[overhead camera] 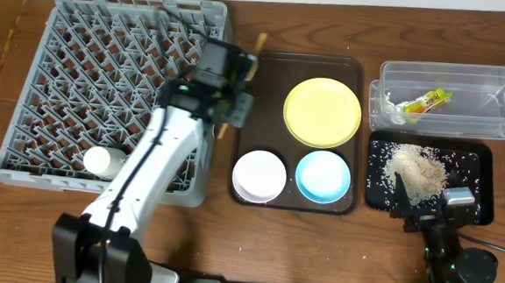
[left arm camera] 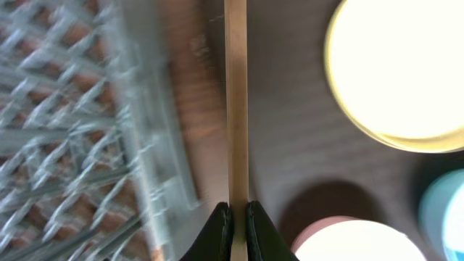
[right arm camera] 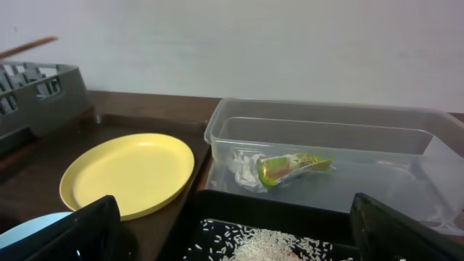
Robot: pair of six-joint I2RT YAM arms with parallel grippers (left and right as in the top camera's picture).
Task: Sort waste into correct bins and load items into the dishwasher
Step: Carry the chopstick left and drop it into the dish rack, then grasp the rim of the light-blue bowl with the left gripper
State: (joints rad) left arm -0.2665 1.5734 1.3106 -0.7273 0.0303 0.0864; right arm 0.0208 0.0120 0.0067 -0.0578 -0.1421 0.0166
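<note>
My left gripper [overhead camera: 235, 107] is shut on thin wooden chopsticks [overhead camera: 260, 43] and holds them between the grey dish rack [overhead camera: 81, 70] and the brown tray. In the left wrist view the chopsticks [left arm camera: 236, 101] run straight up from the jaws [left arm camera: 237, 217]. A white cup [overhead camera: 102, 160] lies in the rack. The yellow plate [overhead camera: 322, 111], white-pinkish bowl [overhead camera: 259, 174] and blue bowl [overhead camera: 322, 176] sit on the brown tray. The wrapper [overhead camera: 426, 102] lies in the clear tub [overhead camera: 493, 90]. Rice crumbs [overhead camera: 418, 169] lie in the black tray [overhead camera: 482, 186]. My right gripper [overhead camera: 428, 207] is open and empty at that tray's near edge.
The brown serving tray [overhead camera: 274, 81] lies between the rack and the bins. In the right wrist view the plate [right arm camera: 127, 174], tub [right arm camera: 326, 130], wrapper [right arm camera: 290, 167] and rice [right arm camera: 268, 250] lie ahead of the open jaws [right arm camera: 235, 239]. A wall stands behind the table.
</note>
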